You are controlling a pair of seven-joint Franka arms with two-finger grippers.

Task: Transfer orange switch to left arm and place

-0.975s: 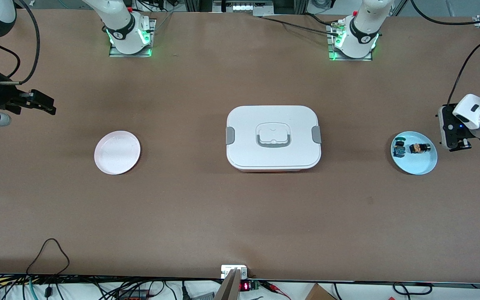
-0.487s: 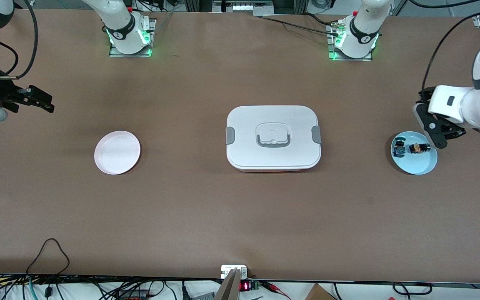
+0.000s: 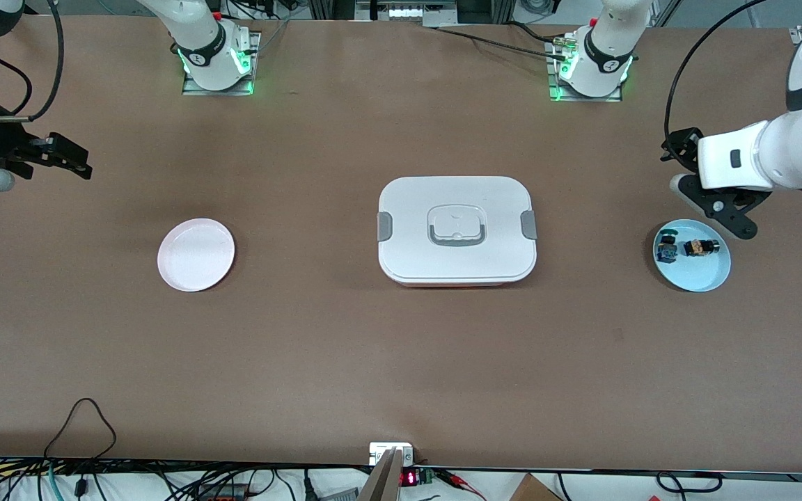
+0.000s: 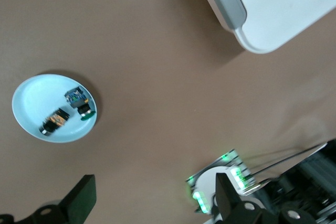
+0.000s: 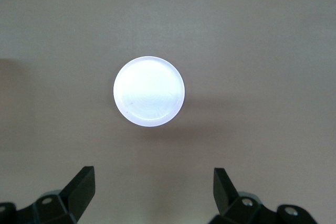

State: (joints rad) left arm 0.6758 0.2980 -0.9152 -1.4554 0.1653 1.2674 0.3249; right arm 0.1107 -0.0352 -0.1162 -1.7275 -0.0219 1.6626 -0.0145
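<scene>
The orange switch (image 3: 700, 247) lies on a light blue plate (image 3: 695, 278) at the left arm's end of the table, beside a blue-and-black switch (image 3: 667, 249). The left wrist view also shows the orange switch (image 4: 55, 121) and the plate (image 4: 29, 95). My left gripper (image 3: 729, 217) is open and empty, up in the air over the plate's edge; in its wrist view (image 4: 154, 192) the jaws are wide apart. The white box (image 3: 457, 229) stands mid-table. My right gripper (image 3: 70, 156) is open and empty, in the air at the right arm's end (image 5: 153, 182).
An empty pink plate (image 3: 195, 254) lies between the box and the right arm's end, and shows in the right wrist view (image 5: 149, 92). A corner of the box with its grey clip (image 4: 232, 8) shows in the left wrist view. Cables lie along the table's near edge.
The left arm has swung and turned, carrying its gripper from beside the blue plate to over the plate's edge toward the bases. The right gripper has drifted slightly toward the bases.
</scene>
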